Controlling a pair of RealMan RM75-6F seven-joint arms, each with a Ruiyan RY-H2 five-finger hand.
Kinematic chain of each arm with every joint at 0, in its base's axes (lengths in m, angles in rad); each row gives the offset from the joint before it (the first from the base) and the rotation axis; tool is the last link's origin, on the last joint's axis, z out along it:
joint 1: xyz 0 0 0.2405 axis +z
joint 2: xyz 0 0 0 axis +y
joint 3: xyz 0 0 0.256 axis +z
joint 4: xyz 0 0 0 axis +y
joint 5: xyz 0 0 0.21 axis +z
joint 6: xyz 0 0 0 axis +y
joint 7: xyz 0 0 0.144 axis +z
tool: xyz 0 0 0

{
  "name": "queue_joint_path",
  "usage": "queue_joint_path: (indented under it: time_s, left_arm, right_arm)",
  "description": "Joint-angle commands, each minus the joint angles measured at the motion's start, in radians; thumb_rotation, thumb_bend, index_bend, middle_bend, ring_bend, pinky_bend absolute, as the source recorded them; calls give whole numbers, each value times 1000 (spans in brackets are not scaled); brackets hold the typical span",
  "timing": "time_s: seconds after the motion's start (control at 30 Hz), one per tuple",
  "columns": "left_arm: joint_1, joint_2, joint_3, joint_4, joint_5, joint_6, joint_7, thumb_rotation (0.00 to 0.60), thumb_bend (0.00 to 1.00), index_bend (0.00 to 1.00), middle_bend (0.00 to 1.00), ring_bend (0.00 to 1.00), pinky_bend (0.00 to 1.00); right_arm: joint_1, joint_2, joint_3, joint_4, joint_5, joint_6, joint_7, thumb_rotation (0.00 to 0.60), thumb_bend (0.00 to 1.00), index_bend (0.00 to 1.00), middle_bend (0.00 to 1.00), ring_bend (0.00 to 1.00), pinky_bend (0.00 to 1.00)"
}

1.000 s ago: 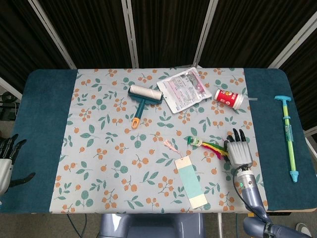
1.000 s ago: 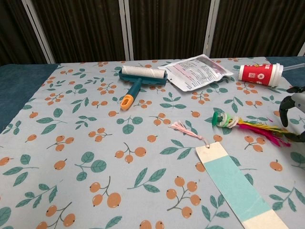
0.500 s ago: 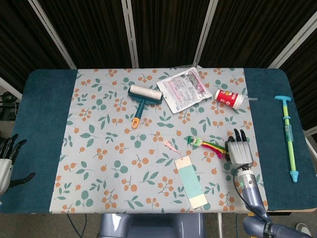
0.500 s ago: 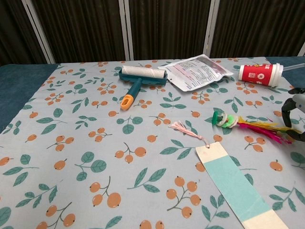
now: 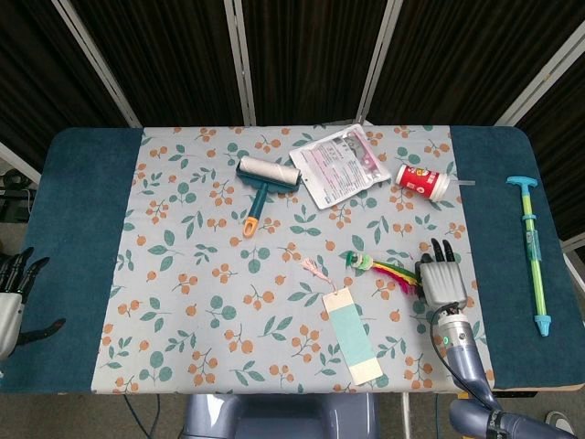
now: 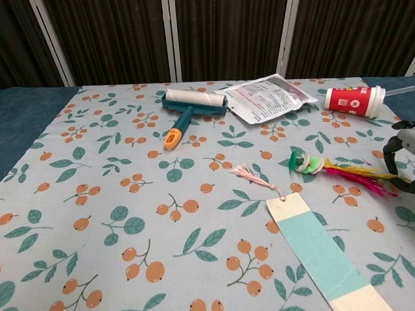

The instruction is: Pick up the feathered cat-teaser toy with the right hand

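The cat-teaser toy (image 5: 379, 268) lies flat on the leaf-print cloth, right of centre. Its green and white pom-pom end points left, and its yellow and pink feathers (image 6: 355, 176) point right. My right hand (image 5: 441, 279) is at the feather tips, palm down, with its fingers (image 6: 391, 146) arched over them and the thumb on the near side. The feathers lie loose on the cloth and the hand holds nothing. My left hand (image 5: 14, 294) rests off the table's left edge, fingers apart and empty.
A teal bookmark with a pink tassel (image 5: 352, 334) lies just left of the toy. Further back are a red cup on its side (image 5: 422, 180), a printed pouch (image 5: 340, 163) and a lint roller (image 5: 265, 183). A teal and green stick (image 5: 533, 251) lies on the blue table at right.
My right hand has edged slightly to the right at the feather tips. The toy has rolled slightly, and my left hand have not moved.
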Motion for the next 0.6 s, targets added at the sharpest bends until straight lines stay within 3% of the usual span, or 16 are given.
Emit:
queue_joint_path:
  time_s: [0.03,0.3,0.6]
  left_arm:
    - [0,0,0,0,0,0,0,556,149,120,0,0,0]
    - [0,0,-1,-1,-1,0,2,554,149,121,0,0,0]
    - [0,-1,-1,-1,-2,0,5,552,149,120,0,0,0]
  right_arm:
    - [1,3,0,-6,0,1,0,600,362,624,342,0,0]
    - [2,32,8,-65,-26,28,15,600,381,645,359,0,0]
    - [15,124,24,-219,-40,49,-42,600,382,652,364,0,0]
